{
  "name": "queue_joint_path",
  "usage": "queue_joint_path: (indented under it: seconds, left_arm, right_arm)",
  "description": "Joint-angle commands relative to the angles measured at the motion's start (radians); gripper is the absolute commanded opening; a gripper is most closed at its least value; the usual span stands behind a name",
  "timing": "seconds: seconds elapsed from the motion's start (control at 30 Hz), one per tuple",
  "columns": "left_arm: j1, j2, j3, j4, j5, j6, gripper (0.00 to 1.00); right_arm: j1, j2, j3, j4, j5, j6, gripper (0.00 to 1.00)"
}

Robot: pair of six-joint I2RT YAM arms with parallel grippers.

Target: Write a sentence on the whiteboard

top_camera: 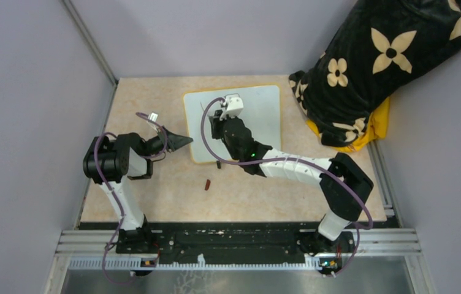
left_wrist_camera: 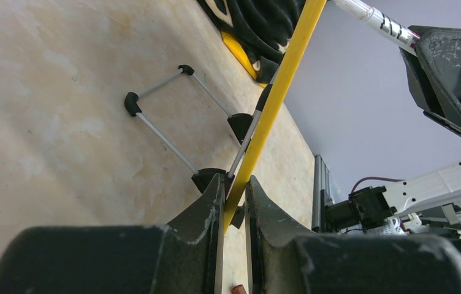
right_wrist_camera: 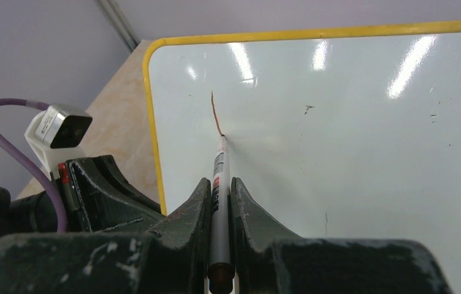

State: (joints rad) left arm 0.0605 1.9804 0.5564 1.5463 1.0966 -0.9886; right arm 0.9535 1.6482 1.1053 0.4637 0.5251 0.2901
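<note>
Lilac-grey walls box in a beige marbled tabletop (top_camera: 154,196), and the action is at the right claw (right_wrist_camera: 219,187). Its two dark fingers are pinched tight on a slim white and grey marker (right_wrist_camera: 219,162), which runs straight out between them. The tip sits on the glossy white whiteboard with a thin yellow frame (right_wrist_camera: 350,159), near its left edge. One short reddish-brown stroke (right_wrist_camera: 214,113) climbs away from the tip, and that's all there is of the sentence, so by my reckoning we're in the very first letter.

Over on the left, the left claw (left_wrist_camera: 235,184) is clamped on the board's yellow edge and steadies it. Behind it the board's grey wire stand with black feet (left_wrist_camera: 160,128) rests on the table, so the board is tilted up, not lying flat.

To do this well, the pressure should be light and even, because a hard push could rock the board on that stand. The left claw's grip should hold firm for as long as the tip is down. Letters should stay small and start high, since two lines need room.

Further out, a small dark red cap-like piece (top_camera: 207,184) lies near the board's near edge. A black cloth with cream flowers (top_camera: 387,67) is heaped at the far right
</note>
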Motion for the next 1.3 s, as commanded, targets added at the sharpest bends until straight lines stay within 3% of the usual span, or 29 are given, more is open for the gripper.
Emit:
queue_joint_path:
  seconds: [0.0, 0.37, 0.43, 0.5, 0.63, 1.0, 1.13, 1.27]
  left_arm:
    - [-0.005, -0.010, -0.019, 0.245, -0.001, 0.013, 0.00]
    - [-0.016, -0.031, -0.027, 0.245, 0.013, 0.040, 0.01]
    - [-0.017, -0.035, -0.026, 0.244, 0.013, 0.039, 0.13]
    - [-0.018, -0.041, -0.026, 0.245, 0.013, 0.038, 0.19]
    - [-0.018, -0.048, -0.027, 0.244, 0.010, 0.038, 0.23]
    - [-0.018, -0.070, -0.018, 0.247, -0.005, 0.016, 0.46]
    - [-0.018, -0.077, -0.017, 0.246, -0.012, 0.010, 0.48]
    - [-0.018, -0.076, -0.019, 0.246, -0.016, 0.011, 0.42]
  right_arm:
    - [-0.005, -0.073, -0.008, 0.051, -0.002, 0.006, 0.00]
    - [-0.015, -0.094, 0.004, 0.084, 0.012, -0.003, 0.00]
    - [-0.016, -0.093, 0.004, 0.083, 0.012, -0.003, 0.00]
    - [-0.017, -0.092, 0.006, 0.083, 0.014, -0.003, 0.00]
    - [-0.022, -0.087, 0.015, 0.076, 0.022, -0.004, 0.00]
    - [-0.022, -0.106, -0.003, 0.094, -0.002, -0.005, 0.00]
    - [-0.022, -0.109, -0.002, 0.095, -0.001, -0.006, 0.00]
    - [-0.023, -0.100, 0.011, 0.085, 0.009, -0.007, 0.00]
